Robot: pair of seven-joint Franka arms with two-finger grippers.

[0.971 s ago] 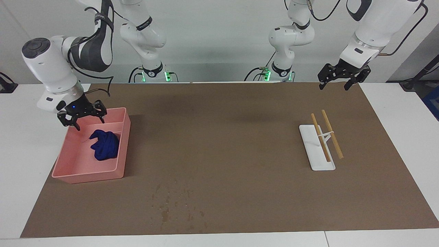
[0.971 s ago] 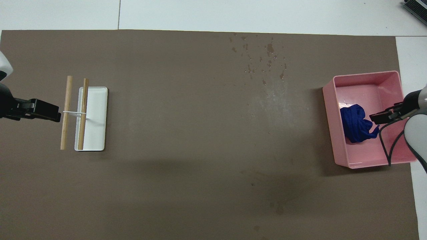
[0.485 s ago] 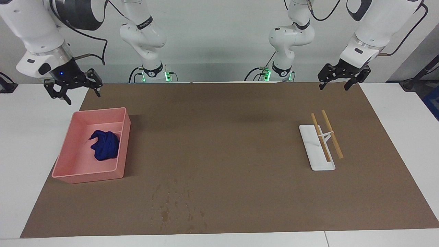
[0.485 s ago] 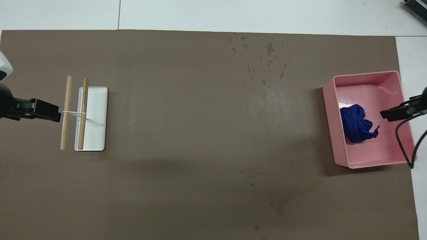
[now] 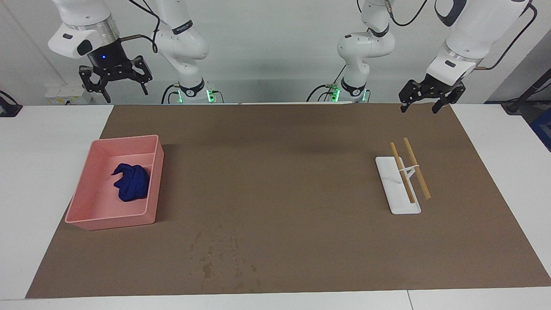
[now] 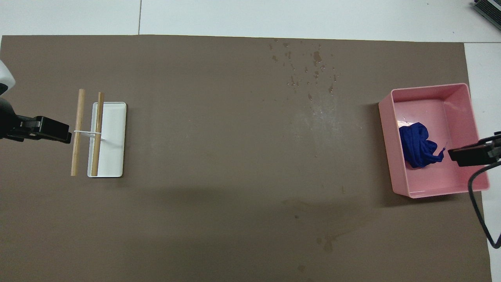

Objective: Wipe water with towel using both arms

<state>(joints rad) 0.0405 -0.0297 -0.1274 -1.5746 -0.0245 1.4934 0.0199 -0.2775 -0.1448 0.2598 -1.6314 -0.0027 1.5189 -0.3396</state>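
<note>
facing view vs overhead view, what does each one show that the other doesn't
Only the facing view shows the arms' bases and both whole grippers: the right gripper and the left gripper hang open and empty, raised at the robots' edge of the table.

Only the overhead view shows a faint stain on the paper close to the robots.

Both show the towel in the pink tray, the water at the sheet's edge farthest from the robots, and the white stand with two wooden rods.

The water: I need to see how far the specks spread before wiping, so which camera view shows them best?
The overhead view: the water lies spread flat there, every speck distinct on the brown paper. The facing view shows the same specks at a slant, fainter and bunched.
</note>
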